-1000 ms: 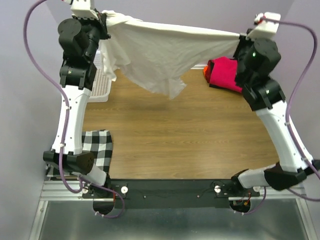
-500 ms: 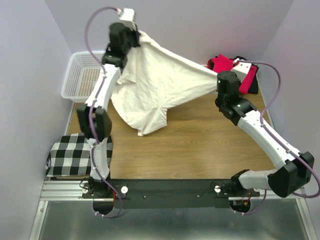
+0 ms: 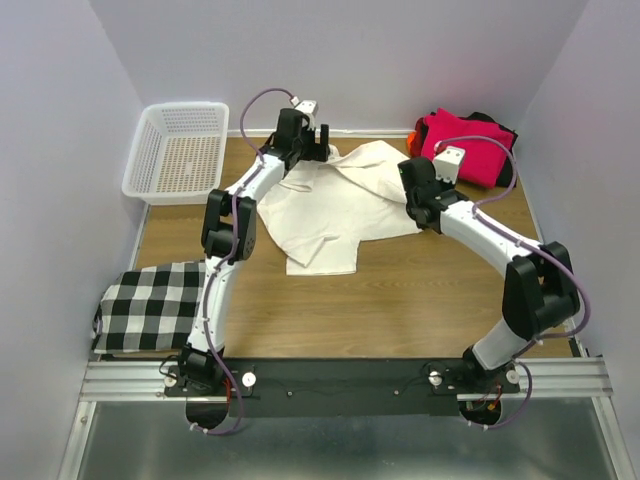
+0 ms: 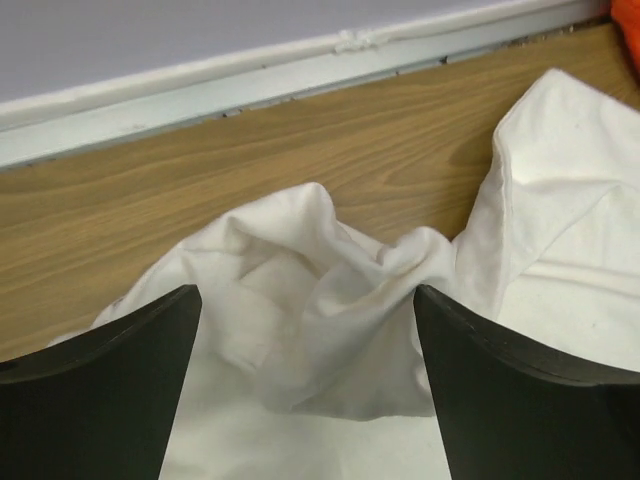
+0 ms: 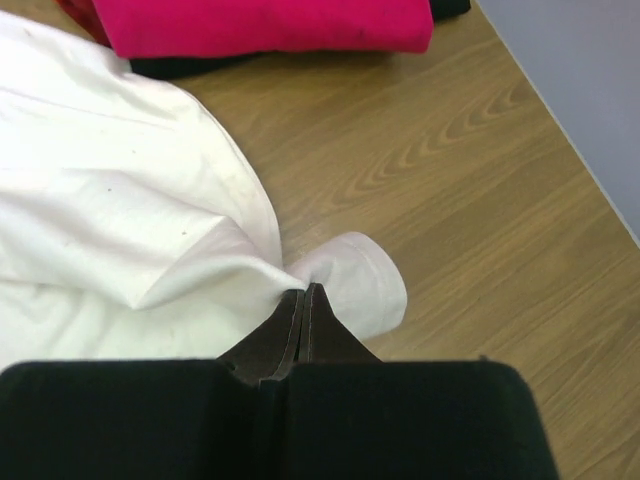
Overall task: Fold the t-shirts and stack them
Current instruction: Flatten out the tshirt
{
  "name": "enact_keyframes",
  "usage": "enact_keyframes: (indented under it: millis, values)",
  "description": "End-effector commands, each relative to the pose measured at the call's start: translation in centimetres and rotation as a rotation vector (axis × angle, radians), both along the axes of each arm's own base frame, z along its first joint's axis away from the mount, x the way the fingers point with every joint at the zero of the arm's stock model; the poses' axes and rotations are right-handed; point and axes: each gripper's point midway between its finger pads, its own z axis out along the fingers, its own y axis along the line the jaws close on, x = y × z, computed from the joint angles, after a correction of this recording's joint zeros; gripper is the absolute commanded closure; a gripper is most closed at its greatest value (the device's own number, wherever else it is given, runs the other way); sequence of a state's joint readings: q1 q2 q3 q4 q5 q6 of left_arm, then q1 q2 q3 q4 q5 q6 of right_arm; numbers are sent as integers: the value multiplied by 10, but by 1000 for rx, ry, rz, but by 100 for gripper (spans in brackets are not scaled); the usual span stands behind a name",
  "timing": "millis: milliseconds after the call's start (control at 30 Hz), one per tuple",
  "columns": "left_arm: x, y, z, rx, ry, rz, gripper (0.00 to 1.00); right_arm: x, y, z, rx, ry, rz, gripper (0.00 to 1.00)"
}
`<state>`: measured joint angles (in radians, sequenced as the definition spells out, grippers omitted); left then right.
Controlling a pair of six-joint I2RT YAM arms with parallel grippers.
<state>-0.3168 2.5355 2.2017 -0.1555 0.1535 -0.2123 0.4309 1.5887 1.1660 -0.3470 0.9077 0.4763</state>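
Right wrist view: cream shirt (image 5: pixel 100 180) edge is being pinched in shut right jaws, likely for flattening it on the counter (image 5: pixel 450 220); left jaws are being held wide open, empty, over bunched fabric.

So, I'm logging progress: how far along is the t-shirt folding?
Done: the magenta-red shirt lies folded at the far right. In hand: the cream t-shirt lies rumpled on the table, with the right gripper shut on its edge and the left gripper open over bunched fabric. Left: fold it and stack it.
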Motion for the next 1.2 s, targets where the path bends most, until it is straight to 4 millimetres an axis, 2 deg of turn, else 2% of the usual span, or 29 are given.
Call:
enact_keyframes:
  millis: [0, 33, 67, 100, 167, 200, 233, 300, 333, 367, 400, 433, 467, 500, 533, 567, 600, 633, 667, 700, 733, 767, 800, 833, 900, 1033, 1167]
  values:
    - [13, 19, 119, -32, -247, 62, 3, 4, -4, -25, 13, 88, -46, 99]
    - [12, 22, 124, -22, -256, 70, 3, 8, -1, -26, 33, 87, -47, 99]
    - [10, 24, 130, -12, -267, 72, 3, 9, -1, -35, 31, 114, -49, 99]
    - [6, 27, 145, -12, -286, 77, 3, 10, 1, -38, 33, 129, -44, 99]
    - [-1, 34, 146, 11, -266, 98, 2, 13, 4, -42, 49, 140, -37, 99]
    - [-8, 37, 157, 18, -272, 100, 2, 15, 6, -48, 50, 156, -33, 99]
    - [-16, 41, 143, 41, -224, 102, 2, 15, 7, -51, 57, 166, -27, 99]
    - [-31, 45, 145, 54, -188, 96, 2, 20, 12, -57, 67, 183, -14, 99]
    - [-45, 46, 119, 75, -113, 78, 3, 22, 15, -60, 79, 192, -2, 99]
    - [-54, 48, 111, 84, -83, 70, 3, 23, 17, -63, 86, 202, 7, 99]
    - [-66, 50, 120, 77, -82, 67, 4, 26, 19, -62, 94, 201, 14, 99]
    - [-85, 52, 88, 90, -7, 58, 4, 27, 23, -67, 101, 214, 23, 99]
    - [-96, 54, 82, 94, 12, 61, 5, 28, 23, -69, 104, 219, 26, 99]
    - [-107, 58, 94, 84, 1, 72, 5, 31, 25, -67, 108, 215, 31, 99]
    - [-126, 62, 69, 90, 63, 77, 9, 32, 26, -72, 105, 227, 34, 99]
    - [-137, 63, 65, 82, 84, 79, 10, 34, 26, -73, 108, 228, 36, 99]
    - [-149, 65, 77, 64, 74, 81, 12, 35, 27, -75, 109, 234, 38, 99]
    - [-168, 67, 57, 65, 129, 73, 16, 38, 28, -73, 113, 229, 39, 99]
    - [-179, 67, 55, 47, 148, 76, 17, 39, 28, -77, 114, 238, 40, 99]
    - [-190, 66, 67, 29, 135, 71, 18, 40, 28, -79, 116, 241, 42, 99]
    - [-207, 69, 52, 35, 181, 75, 19, 42, 31, -78, 123, 241, 49, 99]
    - [-215, 68, 52, 25, 194, 80, 19, 42, 31, -83, 123, 252, 51, 99]
    - [-225, 65, 60, 13, 187, 76, 19, 43, 32, -83, 126, 253, 53, 99]
    - [-238, 67, 49, 22, 227, 82, 19, 44, 33, -85, 129, 257, 57, 99]
    - [-252, 64, 51, 2, 252, 83, 19, 44, 33, -89, 128, 267, 58, 99]
    - [-289, 53, 32, 28, 349, 55, 23, 45, 35, -93, 128, 279, 68, 99]
    - [-323, 61, 8, 72, 456, 73, 28, 45, 32, -95, 111, 283, 57, 99]
